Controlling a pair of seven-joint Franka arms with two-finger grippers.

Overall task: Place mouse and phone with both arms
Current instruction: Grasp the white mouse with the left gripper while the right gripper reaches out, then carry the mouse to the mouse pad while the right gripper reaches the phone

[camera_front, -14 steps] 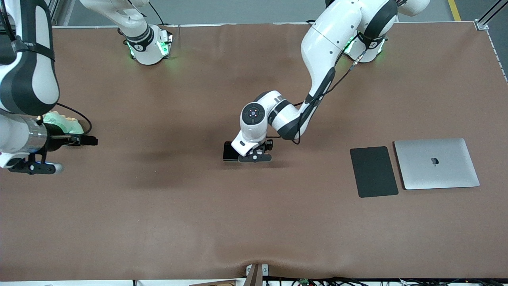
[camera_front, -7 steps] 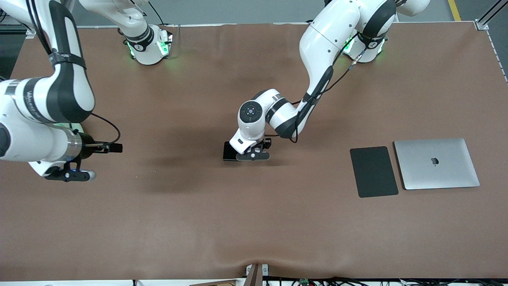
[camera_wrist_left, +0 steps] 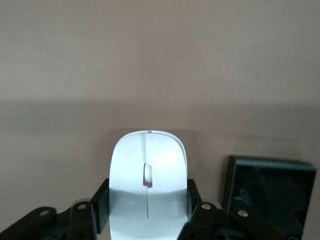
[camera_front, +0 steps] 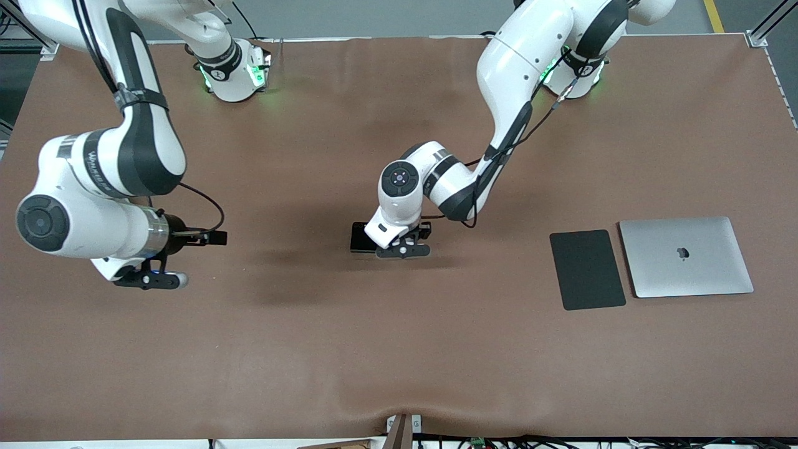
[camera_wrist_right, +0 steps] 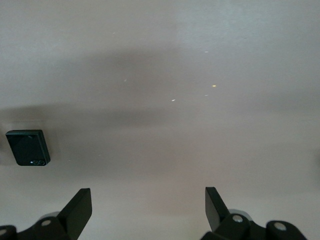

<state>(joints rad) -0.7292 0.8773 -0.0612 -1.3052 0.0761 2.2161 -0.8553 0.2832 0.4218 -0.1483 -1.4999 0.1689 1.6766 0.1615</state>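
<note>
The white mouse (camera_wrist_left: 148, 165) sits between the fingers (camera_wrist_left: 100, 200) of my left gripper (camera_wrist_left: 148, 200), which press on both its sides. In the front view my left gripper (camera_front: 404, 251) is low at the table's middle and hides the mouse. I cannot tell whether the mouse touches the table. The black phone (camera_front: 360, 237) lies flat right beside it, toward the right arm's end; it also shows in the left wrist view (camera_wrist_left: 270, 195). My right gripper (camera_front: 149, 280) is open and empty over bare table toward the right arm's end. The right wrist view shows its gap (camera_wrist_right: 147, 210) and the phone (camera_wrist_right: 27, 147) farther off.
A matte dark grey mouse pad (camera_front: 587, 269) lies toward the left arm's end of the table, with a closed silver laptop (camera_front: 686, 257) beside it. A brown cloth (camera_front: 399, 349) covers the table.
My right arm has swung in from the table's end toward the middle. My left gripper has shifted slightly, still at the mouse beside the phone.
</note>
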